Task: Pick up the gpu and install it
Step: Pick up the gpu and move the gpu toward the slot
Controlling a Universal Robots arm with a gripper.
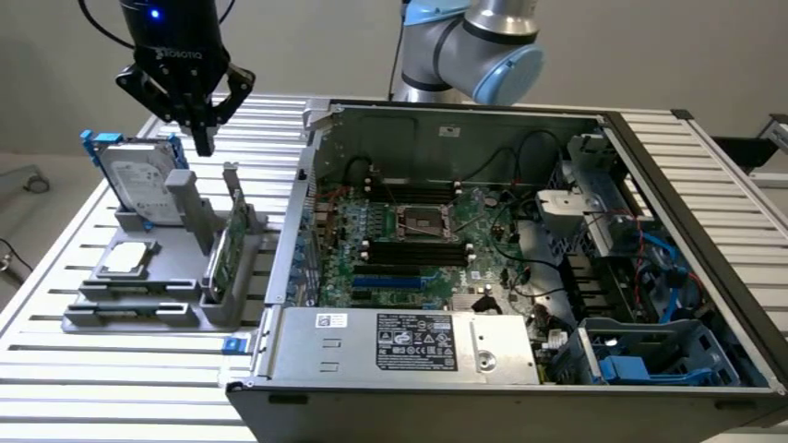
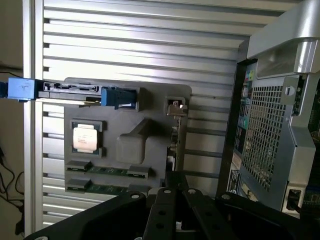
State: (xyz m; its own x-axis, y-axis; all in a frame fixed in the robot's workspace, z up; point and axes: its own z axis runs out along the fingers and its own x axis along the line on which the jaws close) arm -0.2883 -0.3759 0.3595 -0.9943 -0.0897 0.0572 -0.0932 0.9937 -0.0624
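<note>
The black two-fingered tool (image 1: 202,137) hung with its fingers closed together and empty, above the slatted metal counter (image 1: 265,125). Below and near it, the thin green-board gpu (image 1: 234,238) stood on edge in the grey plastic parts holder (image 1: 129,318), beside the open black computer case (image 1: 407,369).

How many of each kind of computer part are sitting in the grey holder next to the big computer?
hard drive: 1
gpu: 1
processor chip: 1
memory sticks: 2
Total in the grey holder: 5
</note>
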